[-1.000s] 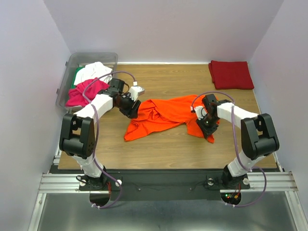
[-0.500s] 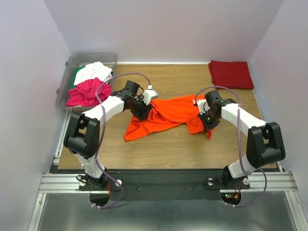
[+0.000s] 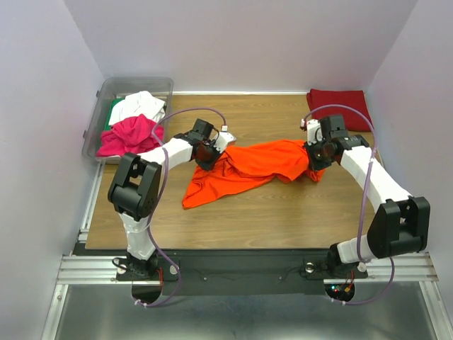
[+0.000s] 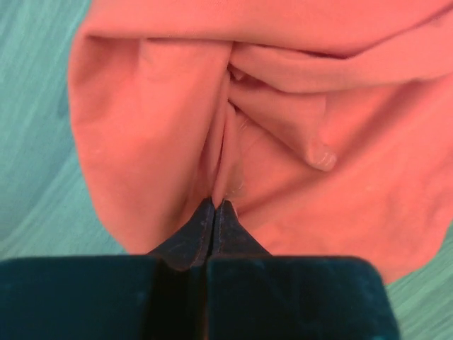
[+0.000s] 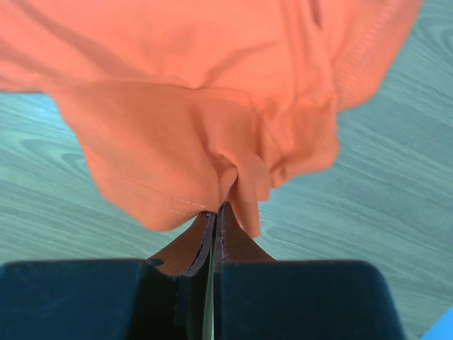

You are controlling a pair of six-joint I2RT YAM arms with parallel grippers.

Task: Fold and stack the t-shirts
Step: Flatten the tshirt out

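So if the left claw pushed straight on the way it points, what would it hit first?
The orange shirt: the left claw is shut on a fold of it, with more cloth bunched straight ahead. Depth beyond that is unclear.

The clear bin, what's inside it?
The clear bin holds a magenta t-shirt, a white t-shirt and a sliver of green cloth. Anything beneath them is covered.
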